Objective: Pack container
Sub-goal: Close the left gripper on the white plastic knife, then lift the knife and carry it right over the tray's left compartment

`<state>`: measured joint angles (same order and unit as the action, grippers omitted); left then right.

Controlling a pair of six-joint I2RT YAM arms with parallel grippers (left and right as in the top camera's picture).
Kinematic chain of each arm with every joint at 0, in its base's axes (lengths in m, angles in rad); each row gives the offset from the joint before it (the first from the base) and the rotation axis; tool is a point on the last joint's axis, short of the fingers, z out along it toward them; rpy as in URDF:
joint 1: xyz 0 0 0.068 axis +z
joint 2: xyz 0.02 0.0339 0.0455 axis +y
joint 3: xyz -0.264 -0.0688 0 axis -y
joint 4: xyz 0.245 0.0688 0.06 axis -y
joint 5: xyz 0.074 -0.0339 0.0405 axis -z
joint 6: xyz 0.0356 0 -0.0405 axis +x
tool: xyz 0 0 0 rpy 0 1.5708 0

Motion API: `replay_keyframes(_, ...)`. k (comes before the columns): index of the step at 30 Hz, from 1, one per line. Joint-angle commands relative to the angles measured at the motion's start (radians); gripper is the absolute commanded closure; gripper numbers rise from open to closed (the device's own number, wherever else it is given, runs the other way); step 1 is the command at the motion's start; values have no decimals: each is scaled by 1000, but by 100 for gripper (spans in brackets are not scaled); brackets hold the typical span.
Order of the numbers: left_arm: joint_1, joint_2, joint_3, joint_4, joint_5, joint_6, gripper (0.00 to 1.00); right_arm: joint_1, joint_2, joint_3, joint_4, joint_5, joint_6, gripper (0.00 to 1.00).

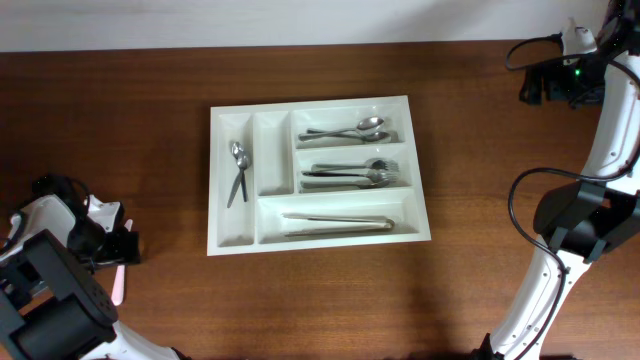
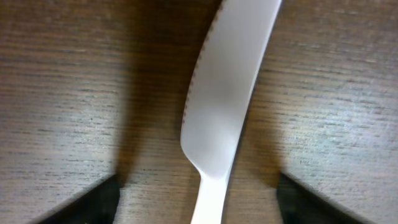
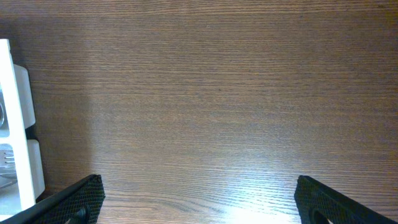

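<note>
The tray [image 1: 310, 106] holds four spoons [image 1: 345, 128] and two forks [image 1: 350, 173]. The left gripper [image 2: 199, 205] sits wide around one pale pink knife [image 2: 221, 93]. The right gripper [image 3: 199, 199] is wide too.

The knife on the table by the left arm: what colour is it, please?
Pale pink knife, clearest in the left wrist view.

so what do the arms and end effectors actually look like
The left arm and right arm are white rounded links with black joint housings. Black cables loop beside the right one, and a small green light glows near its wrist. The right end effector's fingers are black with a fine meshed texture.
</note>
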<state>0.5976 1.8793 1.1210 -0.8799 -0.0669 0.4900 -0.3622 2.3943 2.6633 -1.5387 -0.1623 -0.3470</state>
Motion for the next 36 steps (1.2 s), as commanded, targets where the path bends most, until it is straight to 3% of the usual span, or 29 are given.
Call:
replay_keyframes(1, 3, 19, -35, 16, -2, 0, 41, -5, -14, -5, 3, 2, 1, 1)
replay_keyframes(3, 3, 19, -35, 16, -2, 0, 43, -5, -14, -5, 3, 2, 1, 1)
replay_keyframes(10, 3, 19, -35, 16, -2, 0, 87, -5, -14, -5, 3, 2, 1, 2)
replay_keyframes(15, 3, 19, -35, 16, -2, 0, 98, -5, -14, -5, 3, 2, 1, 1)
replay_keyframes(22, -2, 19, -21, 12, 10, -58, 98, -5, -14, -5, 3, 2, 1, 1)
replay_keyframes(27, -12, 18, 51, -35, 158, -69, 98, -5, -14, -5, 3, 2, 1, 1)
replay_keyframes(32, -35, 18, 153, -86, 187, -252, 98, -5, -14, -5, 3, 2, 1, 1)
replay_keyframes(36, -71, 18, 244, -163, 188, -262, 98, -5, -14, -5, 3, 2, 1, 1)
